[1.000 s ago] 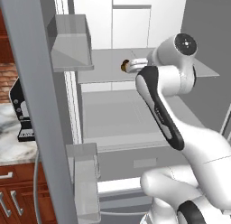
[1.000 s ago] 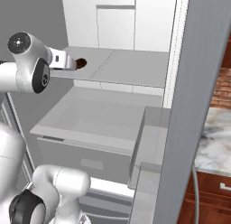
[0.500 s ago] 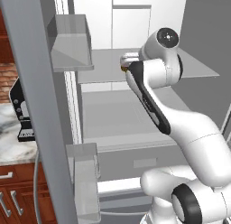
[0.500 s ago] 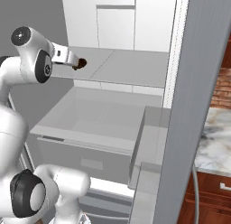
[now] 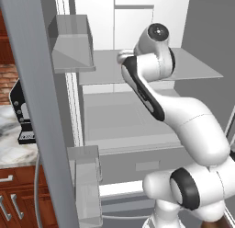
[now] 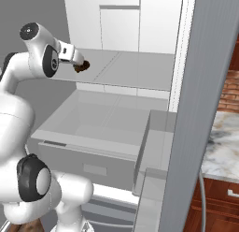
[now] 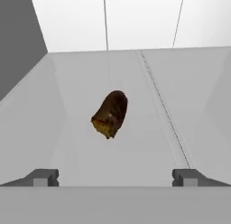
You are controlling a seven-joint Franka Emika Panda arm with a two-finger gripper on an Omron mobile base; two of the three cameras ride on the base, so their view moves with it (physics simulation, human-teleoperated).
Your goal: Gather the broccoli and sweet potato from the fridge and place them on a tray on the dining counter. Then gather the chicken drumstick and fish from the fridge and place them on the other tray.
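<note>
You had the fridge (image 6: 116, 20) standing open ahead of you, its pale grey interior spread across both base views, with the door (image 5: 32, 107) swung out at the left of the left base view and its clear bins fixed to the inner face. Below the shelf (image 6: 135, 69) sat a wide drawer (image 6: 88, 133), pushed shut. Your white arm (image 5: 183, 116) rose in a bend from the base and reached up to shelf level, the wrist turned toward the back wall. A marble counter (image 6: 224, 142) over red-brown cabinets showed at the right of the right base view, and a dark appliance (image 5: 20, 107) stood on the counter at the left of the left base view. Your gripper (image 7: 115, 177) was spread wide with nothing between the tips. The sweet potato (image 7: 110, 114), brown and oblong, lay on the shelf just ahead of the fingertips (image 7: 43, 177), centred between them and not touched.
</note>
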